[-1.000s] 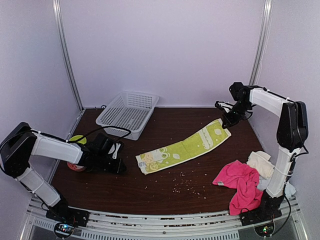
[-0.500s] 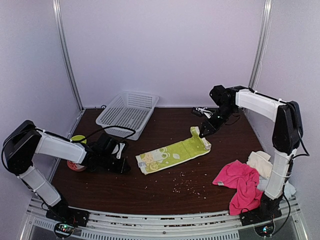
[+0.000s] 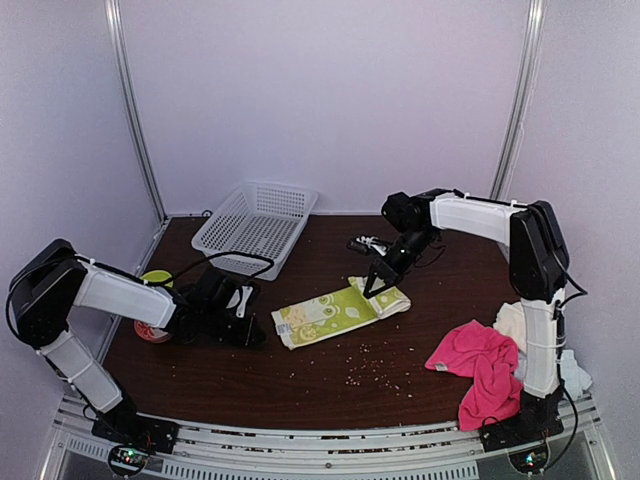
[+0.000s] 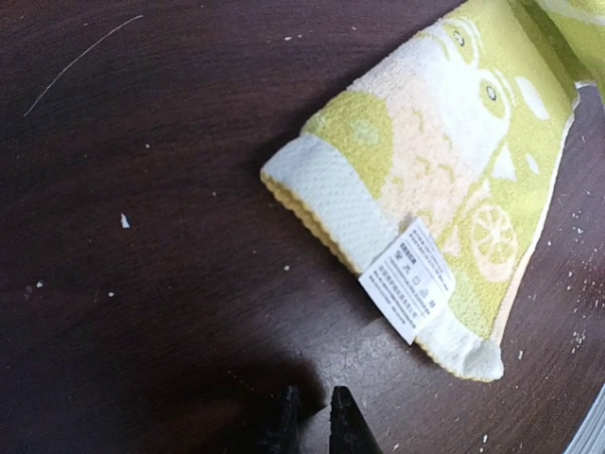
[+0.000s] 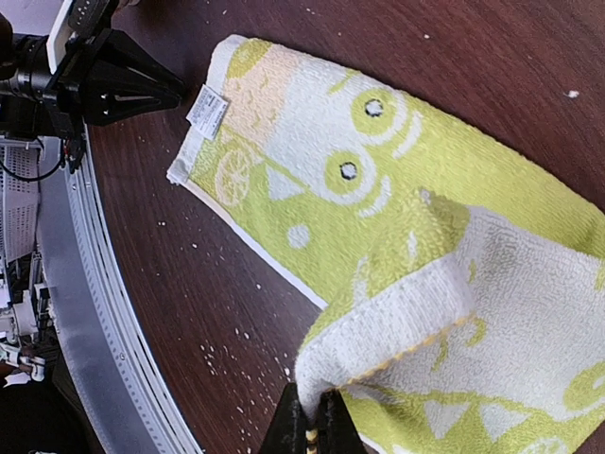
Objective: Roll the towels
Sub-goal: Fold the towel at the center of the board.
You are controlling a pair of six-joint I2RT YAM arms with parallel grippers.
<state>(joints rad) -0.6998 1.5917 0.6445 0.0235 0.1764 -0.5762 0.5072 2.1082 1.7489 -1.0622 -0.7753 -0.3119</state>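
The cream towel (image 3: 520,322) is partly hidden behind the right arm. The lime-yellow towel (image 3: 330,312), white-patterned, lies mid-counter (image 3: 300,390), its far end folded over and pinched in the right pincer (image 5: 309,421). The left pincer (image 4: 314,426), clenched empty, sits near the labelled end. The hot-pink towel (image 3: 480,365) lies crumpled at right. A white basket (image 3: 255,228) stands rear-left.
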